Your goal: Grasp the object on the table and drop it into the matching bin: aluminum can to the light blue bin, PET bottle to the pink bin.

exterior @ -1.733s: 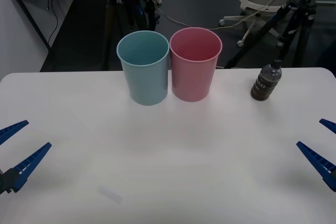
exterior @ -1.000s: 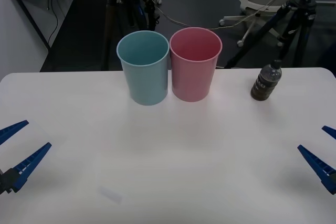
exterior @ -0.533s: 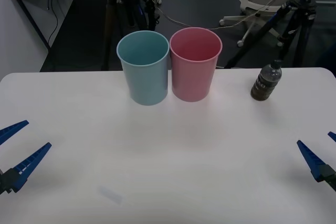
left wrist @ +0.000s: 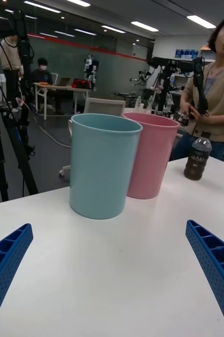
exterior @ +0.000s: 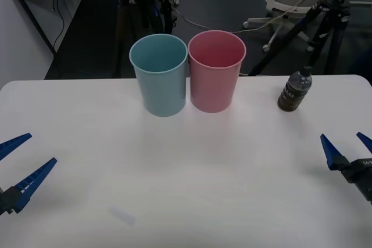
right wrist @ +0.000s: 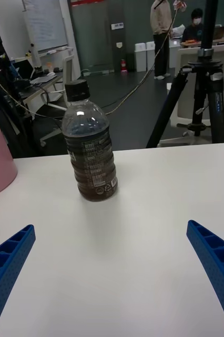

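— White desk (exterior: 186,201), rounded corners, tripods and a swivel chair on the dark floor behind. Where is the item?

— PET bottle (exterior: 294,89) stands upright near the far right edge of the desk, dark liquid, dark cap, well apart from the pink bin (exterior: 215,71). The light blue bin (exterior: 160,74) stands just beside the pink one on its left; whether the two touch I cannot tell.

— Claws?

— Right claw (exterior: 347,150) hangs low over the desk on the near side of the bottle, fingers apart, holding nothing. Left claw (exterior: 22,164) is parked at the near left edge, fingers also apart, idle.

— Step in hand, in your judgement?

— The approach to the grasp. I would advise carrying the right claw straight toward the bottle so the fingers pass either side of the labelled body, below the shoulder, and closing only once it sits squarely between them. It is light and narrow; a glancing finger could tip it toward the desk edge.

— Anything one camera gives that the others lack?

— Right wrist view shows the bottle roughly centred between the spread fingers, slightly toward one side, and its label print, which the front view cannot resolve. Front view best shows both bins' open mouths. Left wrist view shows the bins side on, the bottle beyond them.
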### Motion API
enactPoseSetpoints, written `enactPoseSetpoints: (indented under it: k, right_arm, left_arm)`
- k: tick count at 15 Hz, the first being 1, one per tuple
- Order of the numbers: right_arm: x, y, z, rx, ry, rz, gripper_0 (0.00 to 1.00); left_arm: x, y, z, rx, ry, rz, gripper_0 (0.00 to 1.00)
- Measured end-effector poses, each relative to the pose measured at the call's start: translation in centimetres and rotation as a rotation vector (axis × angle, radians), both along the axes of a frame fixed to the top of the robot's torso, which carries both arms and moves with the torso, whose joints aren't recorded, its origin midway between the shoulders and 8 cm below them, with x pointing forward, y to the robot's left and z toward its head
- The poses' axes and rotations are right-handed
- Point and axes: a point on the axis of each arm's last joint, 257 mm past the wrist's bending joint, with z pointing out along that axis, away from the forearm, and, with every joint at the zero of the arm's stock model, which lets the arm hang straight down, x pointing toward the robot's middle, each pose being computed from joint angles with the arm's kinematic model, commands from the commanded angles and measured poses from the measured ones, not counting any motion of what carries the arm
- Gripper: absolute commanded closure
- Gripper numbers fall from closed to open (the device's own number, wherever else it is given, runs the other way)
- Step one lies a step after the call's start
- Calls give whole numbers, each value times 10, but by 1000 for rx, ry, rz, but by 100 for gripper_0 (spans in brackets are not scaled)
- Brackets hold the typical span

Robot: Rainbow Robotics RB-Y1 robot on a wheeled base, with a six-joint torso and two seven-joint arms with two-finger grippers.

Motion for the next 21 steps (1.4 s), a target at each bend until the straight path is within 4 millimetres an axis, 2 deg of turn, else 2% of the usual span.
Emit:
enactPoseSetpoints:
  k: [9,14,21]
  right_arm:
    - [85,-5,-8,10,-9,-21,0]
    - [116,3,-7,-48,-15,-55,0]
    - [143,43,-7,-85,-9,-57,0]
  left_arm:
    - [0,0,0,0,0,0,0]
    - [0,0,0,0,0,0,0]
    - [0,0,0,0,0,0,0]
